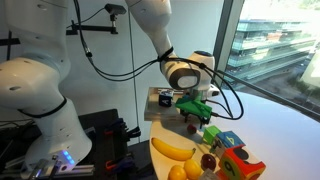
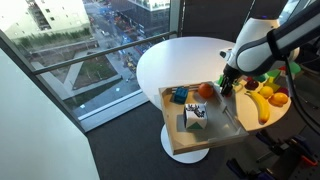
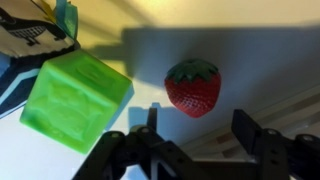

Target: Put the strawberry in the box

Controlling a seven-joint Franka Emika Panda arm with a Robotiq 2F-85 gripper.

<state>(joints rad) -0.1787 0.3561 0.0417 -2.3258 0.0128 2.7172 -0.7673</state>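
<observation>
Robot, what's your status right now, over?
Hand open, poised over the strawberry. Strawberry lying on a grey surface, not gripped yet. Green cube close beside it, clear of the fingers. Over.

Shows a red strawberry (image 3: 193,88) with a green leafy top lying on a grey surface (image 3: 270,70), just beyond the spread dark fingers (image 3: 252,135) of the gripper (image 3: 197,122) and untouched by either, with a bright green cube (image 3: 75,103) near it and a teal object (image 3: 66,14) in the upper corner.
</observation>
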